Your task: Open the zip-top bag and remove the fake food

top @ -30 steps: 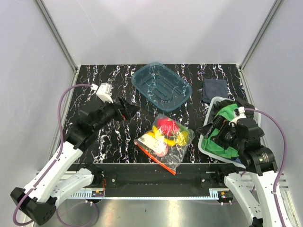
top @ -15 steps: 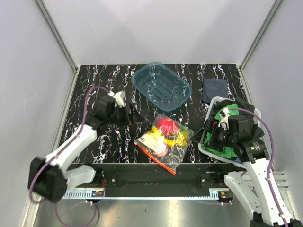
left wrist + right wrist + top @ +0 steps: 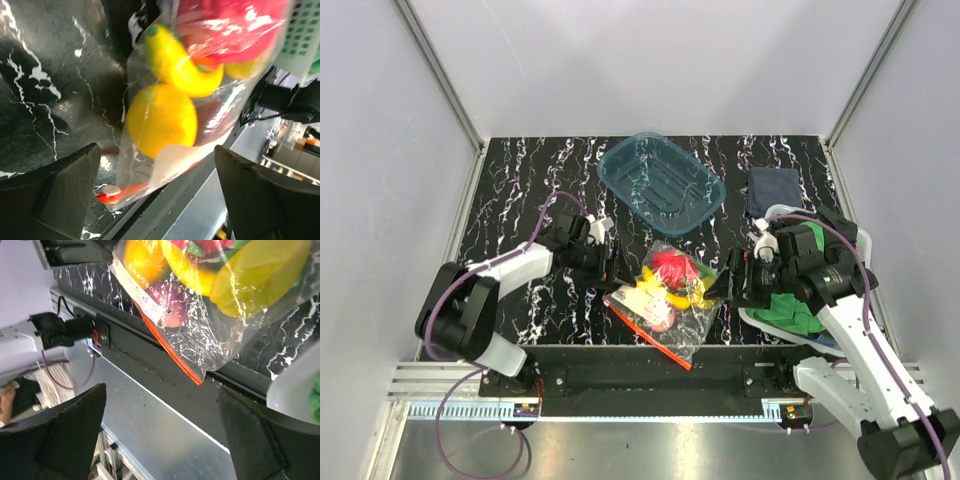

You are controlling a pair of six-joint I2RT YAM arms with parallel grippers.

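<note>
**Fingers spread on both grippers, zip-top bag shut between them**

Fingers, left gripper [image 3: 613, 266]: spread wide, nothing between them. Sits left of centre in the top view, at the left edge of the bag; whether it touches the plastic cannot be told. In the left wrist view the left gripper [image 3: 157, 150] shows both dark fingers [image 3: 65, 185] low in the frame, with the bag filling the middle above them.

Zip-top bag [image 3: 668, 300]: clear crinkled plastic, flat on the black marbled table [image 3: 520, 180], centre of the frame near the bottom edge of the table. Red-orange zip strip [image 3: 652, 335] runs along its lower left side and reads as closed.

Fake food [image 3: 672, 280]: all inside the bag. Close views show a yellow round piece [image 3: 161, 120], banana [image 3: 180, 65], red fruit [image 3: 230, 25] and pinkish ball [image 3: 172, 302].

Teal tray [image 3: 660, 183]: upper centre, apart from the bag.

Fingers, right gripper [image 3: 722, 285]: spread, holding nothing, just beside the right edge of the bag. In the right wrist view the right gripper [image 3: 162, 390] sits low, with the bag in the upper part of the frame.

Dark blue cloth [image 3: 772, 190]: upper right.

Green cloth [image 3: 788, 308]: right, inside a white basket [image 3: 767, 325], partly under the right arm
</note>
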